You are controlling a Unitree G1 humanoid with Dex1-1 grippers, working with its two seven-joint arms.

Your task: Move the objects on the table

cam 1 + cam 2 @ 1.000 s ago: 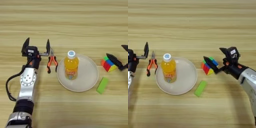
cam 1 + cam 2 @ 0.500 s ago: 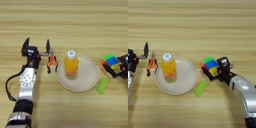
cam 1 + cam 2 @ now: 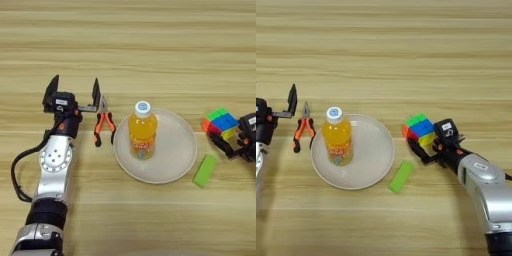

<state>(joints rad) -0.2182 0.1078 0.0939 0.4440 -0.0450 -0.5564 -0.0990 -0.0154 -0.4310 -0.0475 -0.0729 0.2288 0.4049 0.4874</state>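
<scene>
Right gripper (image 3: 423, 145) fingers are closing around the multicoloured puzzle cube (image 3: 419, 130); left gripper (image 3: 73, 91) fingers released, orange-handled pliers (image 3: 104, 126) just beside.

- We see bright, even light over the whole light wooden table (image 3: 150, 50).
- The round white plate (image 3: 182, 150) and the flat light-green block (image 3: 401, 176) cast only small, soft shadows.
- Everything looks a little soft, not crisp.
- We see no strong glare.
</scene>
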